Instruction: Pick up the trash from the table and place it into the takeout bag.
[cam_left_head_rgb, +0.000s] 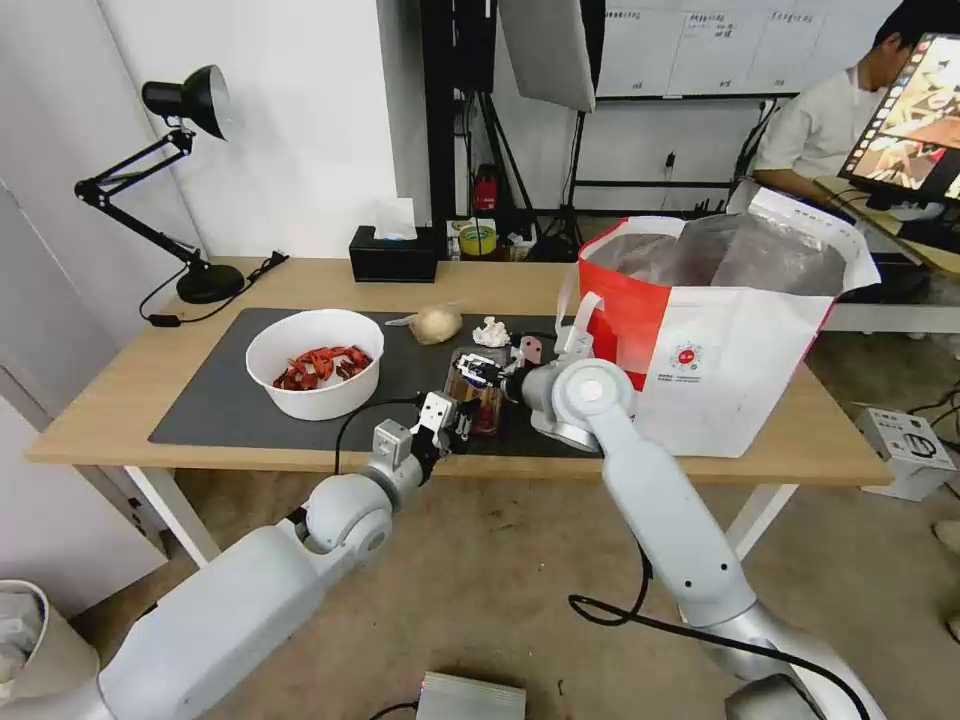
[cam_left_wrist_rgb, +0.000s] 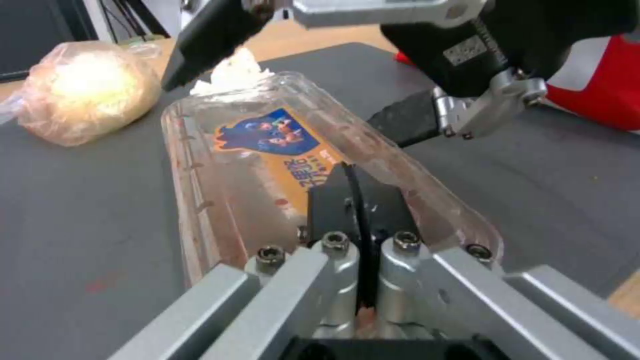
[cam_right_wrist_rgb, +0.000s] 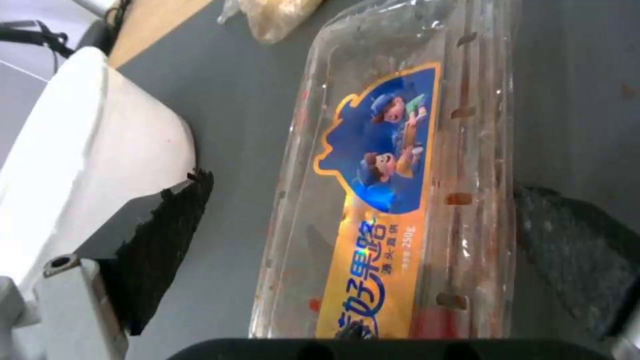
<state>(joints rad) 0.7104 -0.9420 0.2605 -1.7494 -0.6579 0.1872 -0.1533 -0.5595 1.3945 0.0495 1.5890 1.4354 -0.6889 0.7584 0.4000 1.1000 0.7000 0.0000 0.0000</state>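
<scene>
Surface: light wood, white legs.
Mat: dark grey, carrying bowl, clear tray, wrapped lump, tissue wad.
Bare wood: lamp, tissue box, bag.

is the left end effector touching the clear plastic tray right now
Touching. The left wrist view shows the left end effector closed on the near rim of the clear plastic tray, fingers pinching its edge.

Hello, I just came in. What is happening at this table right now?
A two-armed robot is clearing trash into the takeout bag. Both grippers are at the clear plastic tray on the dark mat. The left gripper is shut on the tray's near edge, and the right gripper hangs open above it, one finger on each side. The bowl of crayfish shells, the wrapped lump and the tissue wad lie on the mat.
</scene>
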